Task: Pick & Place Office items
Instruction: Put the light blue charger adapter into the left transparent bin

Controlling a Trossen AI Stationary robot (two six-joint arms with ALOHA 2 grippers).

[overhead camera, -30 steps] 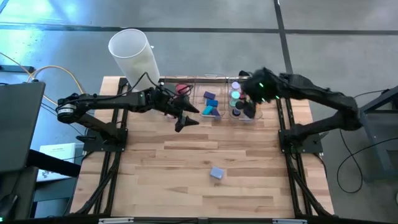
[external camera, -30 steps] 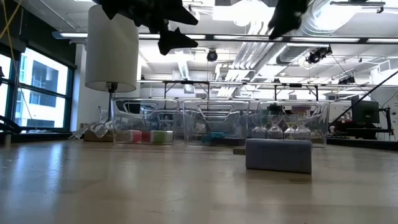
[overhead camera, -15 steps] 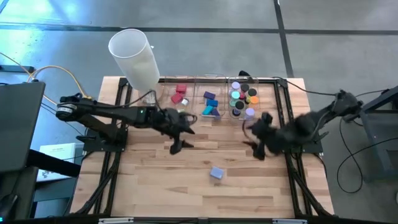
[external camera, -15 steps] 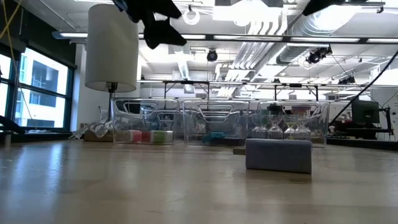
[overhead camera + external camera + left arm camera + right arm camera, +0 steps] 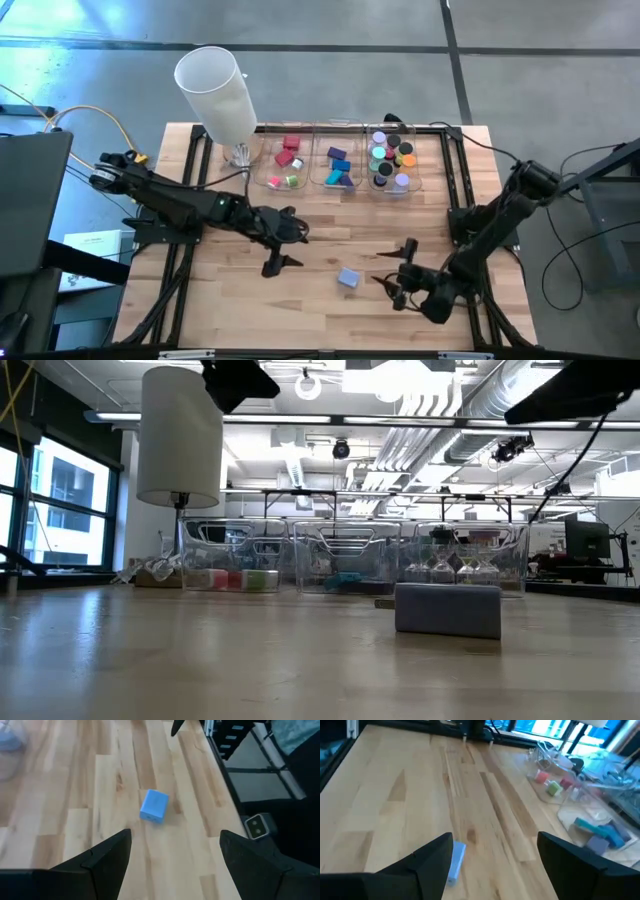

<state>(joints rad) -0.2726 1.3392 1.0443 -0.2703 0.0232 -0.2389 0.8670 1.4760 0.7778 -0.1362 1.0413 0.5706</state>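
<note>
Blue block [image 5: 348,278] — loose on counter [image 5: 300,310], judged light, rigid, flat-sided; to be taken across opposite faces. Left pincer [image 5: 283,240] at ten o'clock, right pincer [image 5: 401,272] at three o'clock — both parted, empty.

Lone blue block [image 5: 348,278] on bare tabletop

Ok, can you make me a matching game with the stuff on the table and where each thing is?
Things:
1. blue block
2. white cylinder
3. round rolls
4. left tool

Places:
A. in the bin farthest to the right
B. alone on the bare wood, between both tools
C. at the table's back left corner
D. open, left of the lone block

Pairs: 1-B, 2-C, 3-A, 4-D
</note>
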